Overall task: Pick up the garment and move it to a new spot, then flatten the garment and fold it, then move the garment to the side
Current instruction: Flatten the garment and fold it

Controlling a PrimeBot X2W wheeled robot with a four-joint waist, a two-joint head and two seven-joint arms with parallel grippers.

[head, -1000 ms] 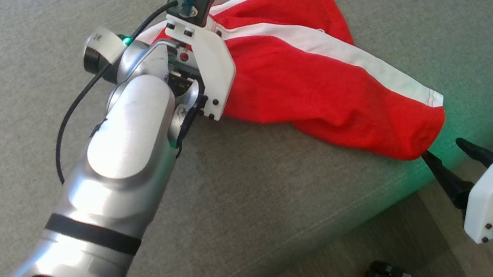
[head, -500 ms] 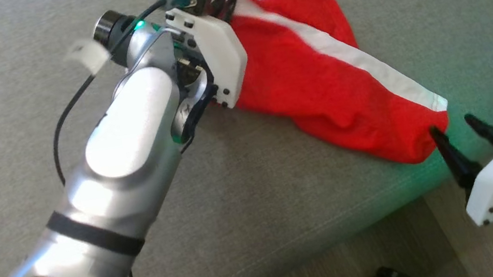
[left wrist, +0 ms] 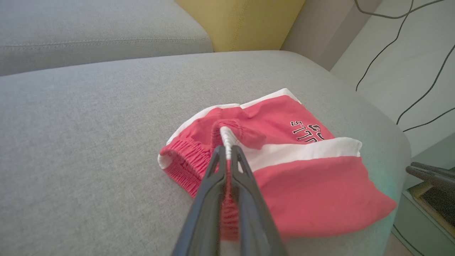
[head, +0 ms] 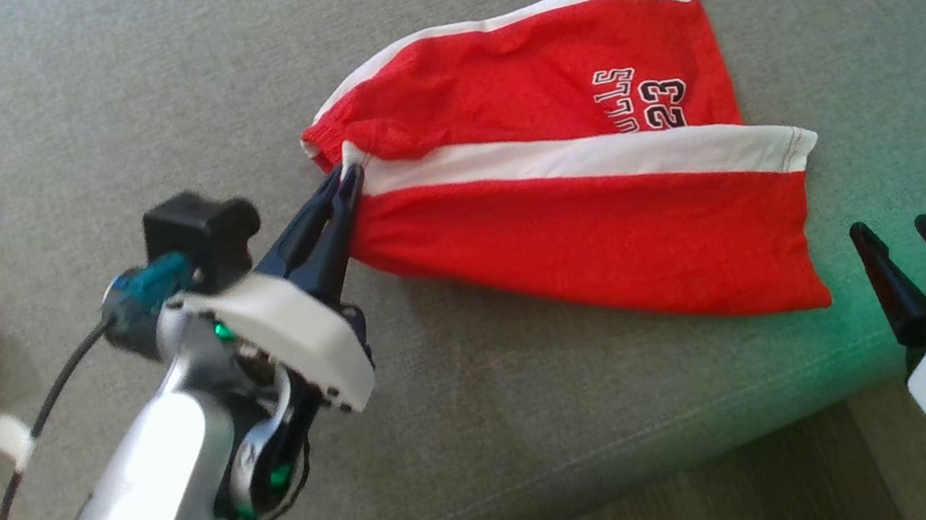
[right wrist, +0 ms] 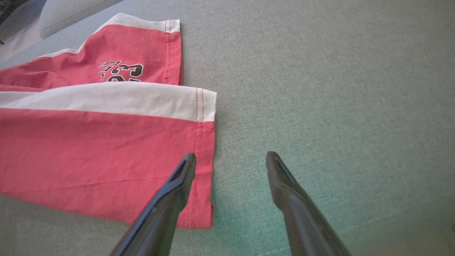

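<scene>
Now, left pincer pinching red shorts

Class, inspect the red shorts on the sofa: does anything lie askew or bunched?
Yes. The shorts are not flat: the waistband bunches and lifts where the left pincer pinches it, and the two leg hems do not line up.

The right hand has its two dark fingers spread wide, with nothing between them but grey cushion. The red garment lies on that cushion (white stripe across it, a printed "23" above). One fingertip overlaps its stitched hem in this view.
</scene>
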